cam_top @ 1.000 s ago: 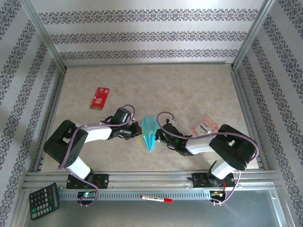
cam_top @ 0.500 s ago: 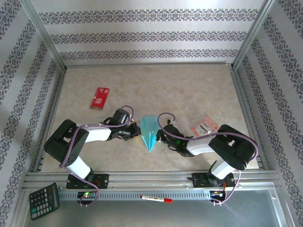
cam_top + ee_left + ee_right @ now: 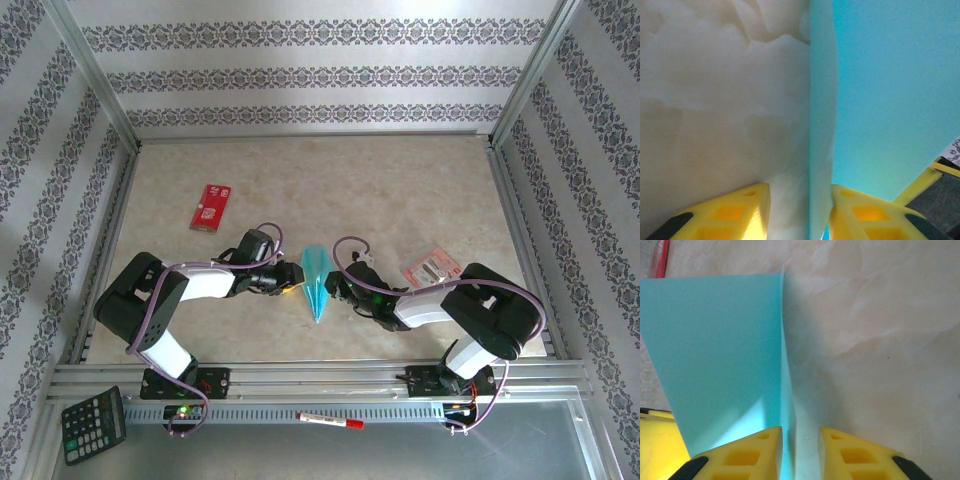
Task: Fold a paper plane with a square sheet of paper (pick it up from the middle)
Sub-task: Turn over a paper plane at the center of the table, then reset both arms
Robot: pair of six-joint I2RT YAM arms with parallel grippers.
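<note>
Setting: a pale marbled desk inside a metal frame, with patterned wallpaper on three sides.
Near rail: a calculator at 7 o'clock and a marker pen at 6 o'clock, both in front of the arm bases.
Task's thing: the paper plane lies centred in the desk's near half, a slim teal dart.
Long axis: it runs 6 to 12 o'clock, with the nose at 6 toward the arm bases and the broad tail at 12.
Left claw: the left claw sits at the plane's 9 o'clock, about mid-length. Its wrist view shows the yellow fingers slightly parted astride a paper edge, with a bare gap on one side. It looks loose rather than clamped.
Right claw: the right claw mirrors it at 3 o'clock. Its fingers are narrowly parted around a raised fold, with desk showing beside the paper, so I judge it holds nothing.
Nearer arm: neither; both flank the axis equally, so any next move has to work across it.
Farther off: a pink-and-white packet lies at 3 o'clock and a red packet at 10 o'clock, both well apart from the plane.
</note>
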